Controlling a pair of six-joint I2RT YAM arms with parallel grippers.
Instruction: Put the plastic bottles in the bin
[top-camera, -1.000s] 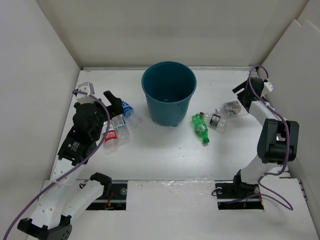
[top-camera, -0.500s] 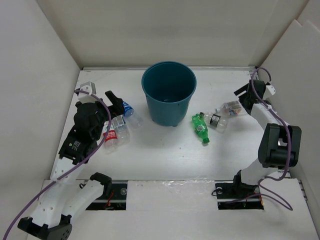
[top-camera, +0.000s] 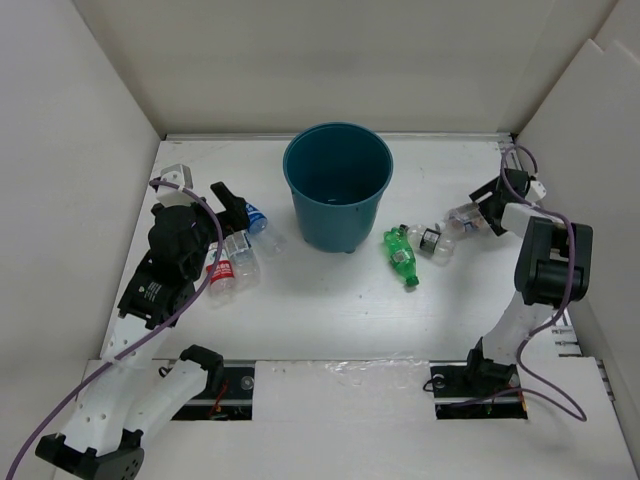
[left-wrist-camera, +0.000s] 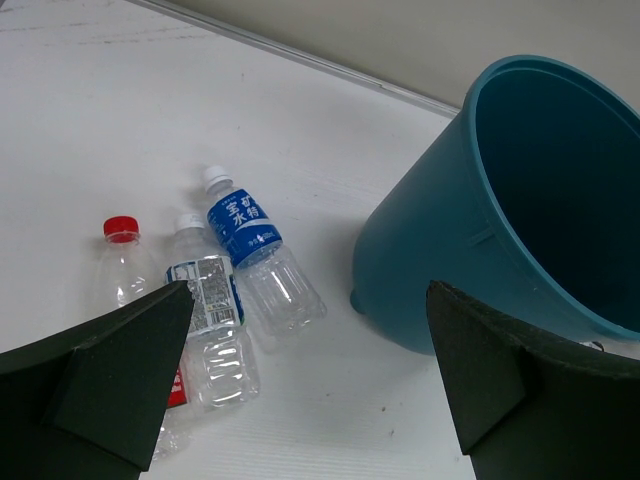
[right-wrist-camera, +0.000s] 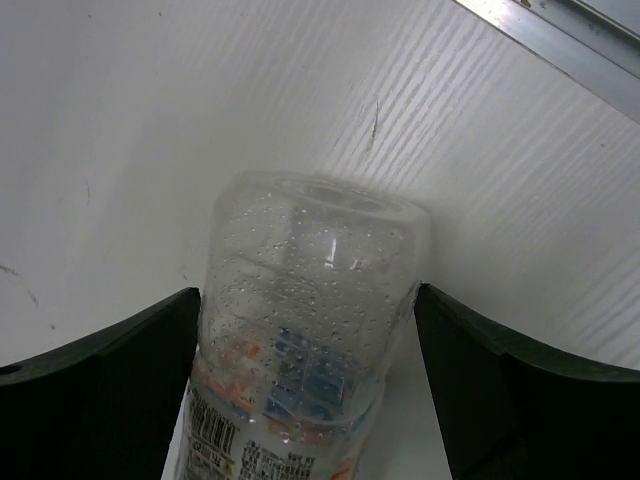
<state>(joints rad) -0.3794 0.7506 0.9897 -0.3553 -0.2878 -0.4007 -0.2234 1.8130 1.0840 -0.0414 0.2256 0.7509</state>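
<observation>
Toward the near left, three plastic bottles (top-camera: 240, 256) lie on the worktop (top-camera: 320, 310) ahead of the left tool (left-wrist-camera: 308, 292), which is spread empty as if choosing one, while farther right the right tool (right-wrist-camera: 308, 300) brackets a clear bottle (right-wrist-camera: 315, 245), pinch or not unclear, short of the bin (top-camera: 335, 215) beyond.

Cropped: bin (left-wrist-camera: 420, 270) at right edge; clear bottle (right-wrist-camera: 310, 330) at bottom edge.

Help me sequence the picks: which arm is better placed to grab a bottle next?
Right. The right gripper has a clear bottle between its fingers; the left gripper hangs open above three bottles, none between its fingers.
</observation>
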